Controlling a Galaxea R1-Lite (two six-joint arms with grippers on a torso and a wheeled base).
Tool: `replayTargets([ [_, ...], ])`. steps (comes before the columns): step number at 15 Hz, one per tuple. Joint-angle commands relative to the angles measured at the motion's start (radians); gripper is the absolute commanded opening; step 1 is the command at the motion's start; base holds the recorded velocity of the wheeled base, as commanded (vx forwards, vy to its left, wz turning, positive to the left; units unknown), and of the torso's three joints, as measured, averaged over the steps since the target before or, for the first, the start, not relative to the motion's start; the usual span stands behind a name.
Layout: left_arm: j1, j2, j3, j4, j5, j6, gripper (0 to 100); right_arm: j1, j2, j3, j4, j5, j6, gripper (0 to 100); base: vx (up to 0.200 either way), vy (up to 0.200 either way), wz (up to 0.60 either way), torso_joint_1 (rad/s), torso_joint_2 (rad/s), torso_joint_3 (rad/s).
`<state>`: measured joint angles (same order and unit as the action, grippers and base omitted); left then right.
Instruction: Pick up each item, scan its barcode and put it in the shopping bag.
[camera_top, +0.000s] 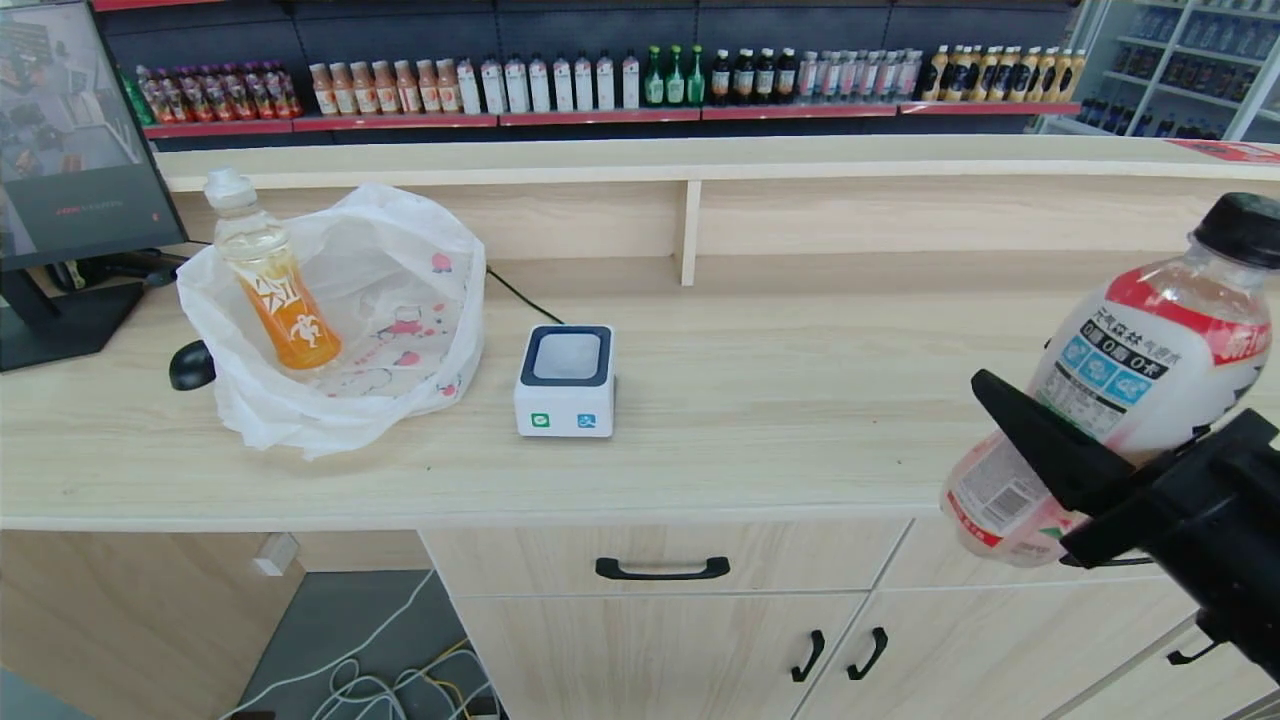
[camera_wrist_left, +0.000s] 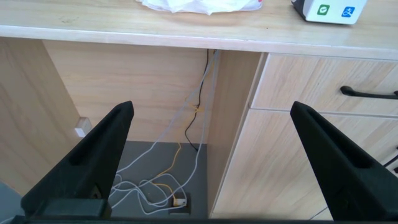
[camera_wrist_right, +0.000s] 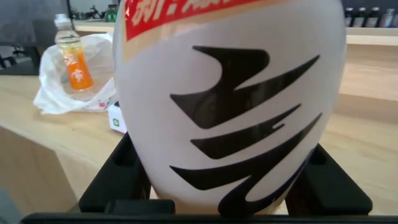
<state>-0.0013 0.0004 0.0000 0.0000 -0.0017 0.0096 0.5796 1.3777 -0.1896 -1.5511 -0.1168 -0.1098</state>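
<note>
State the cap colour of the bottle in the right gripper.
Black cap; head view shows it best.

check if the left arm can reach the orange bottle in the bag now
Probably not yet: the open left claw hangs in front of the counter edge, while the orange bottle rests in the bag on the counter.

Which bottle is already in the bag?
The orange drink bottle with the white cap, leaning in the white shopping bag. The pale bottle with the black cap is held in the right gripper.
</note>
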Motion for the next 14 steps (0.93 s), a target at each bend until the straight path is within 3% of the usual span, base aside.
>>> replayTargets([
  [1, 0.0, 0.0, 0.0, 0.0, 0.0, 0.001, 100, -0.06, 0.057, -0.057, -0.001, -0.004, -0.01, 0, 0.0, 0.0, 0.0, 0.0, 0.0, 0.0],
  [4, 0.001, 0.0, 0.0, 0.0, 0.0, 0.0, 100, -0.149, 0.1, -0.113, -0.007, -0.006, -0.019, 0, 0.0, 0.0, 0.0, 0.0, 0.0, 0.0],
  [10, 0.0, 0.0, 0.0, 0.0, 0.002, -0.003, 100, -0.144, 0.087, -0.105, -0.02, -0.006, -0.041, 0, 0.0, 0.0, 0.0, 0.0, 0.0, 0.0],
  [14, 0.001, 0.0, 0.0, 0.0, 0.002, -0.005, 100, -0.15, 0.132, -0.16, -0.02, -0.049, -0.03, 0, 0.0, 0.2, 0.0, -0.004, 0.0, -0.002],
])
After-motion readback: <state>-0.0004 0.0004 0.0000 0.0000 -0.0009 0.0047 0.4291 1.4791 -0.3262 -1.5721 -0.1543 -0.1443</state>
